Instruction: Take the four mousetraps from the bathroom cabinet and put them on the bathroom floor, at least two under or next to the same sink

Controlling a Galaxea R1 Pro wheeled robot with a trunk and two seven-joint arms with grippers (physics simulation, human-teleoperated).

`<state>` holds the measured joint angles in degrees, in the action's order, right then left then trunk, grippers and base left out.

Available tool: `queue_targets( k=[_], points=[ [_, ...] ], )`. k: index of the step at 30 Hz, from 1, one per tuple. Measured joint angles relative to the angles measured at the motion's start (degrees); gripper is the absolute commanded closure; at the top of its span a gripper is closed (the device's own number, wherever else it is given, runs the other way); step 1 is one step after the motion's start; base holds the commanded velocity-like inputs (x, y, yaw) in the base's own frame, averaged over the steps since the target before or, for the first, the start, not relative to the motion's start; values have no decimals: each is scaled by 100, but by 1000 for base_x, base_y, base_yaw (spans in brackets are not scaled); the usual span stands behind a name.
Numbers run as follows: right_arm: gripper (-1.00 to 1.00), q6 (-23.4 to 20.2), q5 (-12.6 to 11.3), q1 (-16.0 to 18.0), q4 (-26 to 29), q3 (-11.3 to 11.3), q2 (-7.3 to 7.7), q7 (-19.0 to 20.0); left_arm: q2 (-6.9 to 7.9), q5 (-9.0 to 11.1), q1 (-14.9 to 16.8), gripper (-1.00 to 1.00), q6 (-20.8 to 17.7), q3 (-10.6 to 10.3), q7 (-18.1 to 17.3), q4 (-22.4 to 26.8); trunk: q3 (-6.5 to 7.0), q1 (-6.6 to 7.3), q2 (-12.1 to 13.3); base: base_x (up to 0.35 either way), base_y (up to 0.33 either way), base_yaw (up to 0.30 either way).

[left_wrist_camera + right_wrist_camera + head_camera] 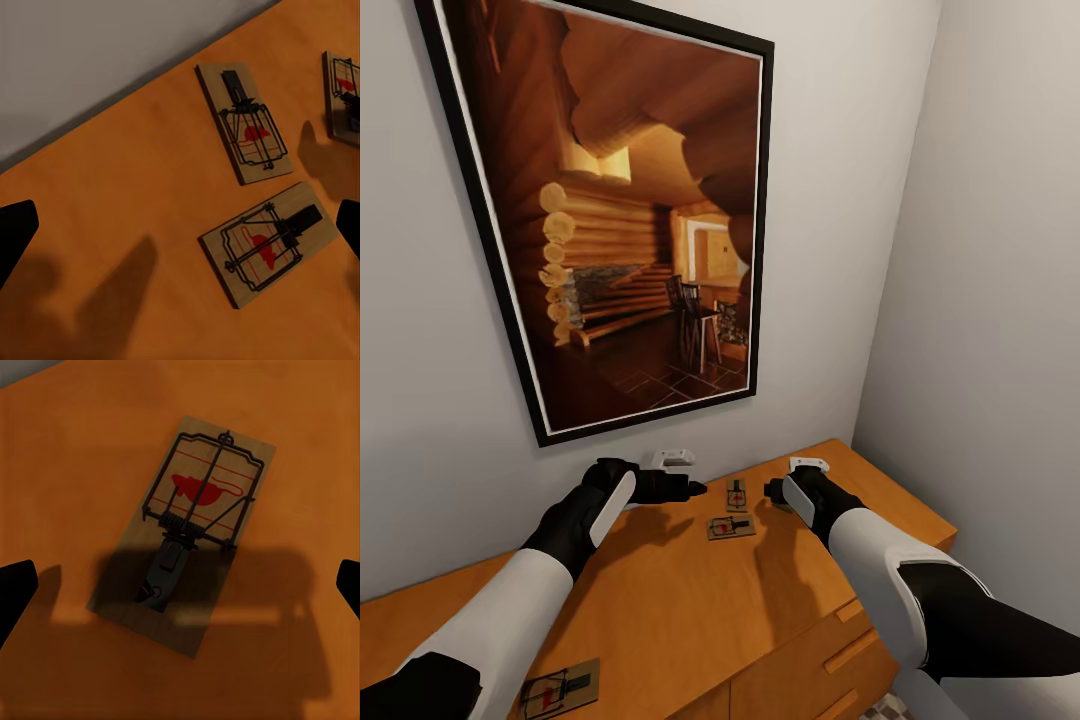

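The orange-brown cabinet (690, 600) stands against the wall, with mousetraps lying flat on its top. One mousetrap (736, 494) lies between my two grippers, a second (730, 527) just in front of it, and a third (560, 688) near the front left edge. My left gripper (698, 488) hovers open over the top; its wrist view shows two mousetraps (244, 124) (270, 244) and part of another (341, 97). My right gripper (770, 492) is open above a mousetrap (191, 540), its fingers (15, 592) wide to either side. Neither gripper touches a trap.
A large black-framed picture (630, 210) of a log cabin hangs on the wall above the cabinet. A side wall (1000, 300) closes the corner on the right. Drawer fronts with bar handles (850, 650) face me below the top.
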<state>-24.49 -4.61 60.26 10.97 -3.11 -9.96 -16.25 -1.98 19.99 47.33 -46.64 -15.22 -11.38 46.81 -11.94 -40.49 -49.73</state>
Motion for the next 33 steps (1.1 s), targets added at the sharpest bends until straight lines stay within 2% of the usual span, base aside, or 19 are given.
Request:
queue_targets(
  k=[14, 31, 33],
  points=[
    [-100, 0, 0, 0, 0, -3, 0, 0, -151, 1, 0, -100, -2, 1, 2, -8, 0, 0, 0, 0, 0, 0],
    [-100, 0, 0, 0, 0, 2, 0, 0, -171, -4, 0, -100, -4, 5, 4, -9, 0, 0, 0, 0, 0, 0],
    [-100, 0, 0, 0, 0, 3, 0, 0, -171, -3, 0, -100, -2, 6, 4, -9, -36, -43, -78, 0, 0, 0]
  ],
)
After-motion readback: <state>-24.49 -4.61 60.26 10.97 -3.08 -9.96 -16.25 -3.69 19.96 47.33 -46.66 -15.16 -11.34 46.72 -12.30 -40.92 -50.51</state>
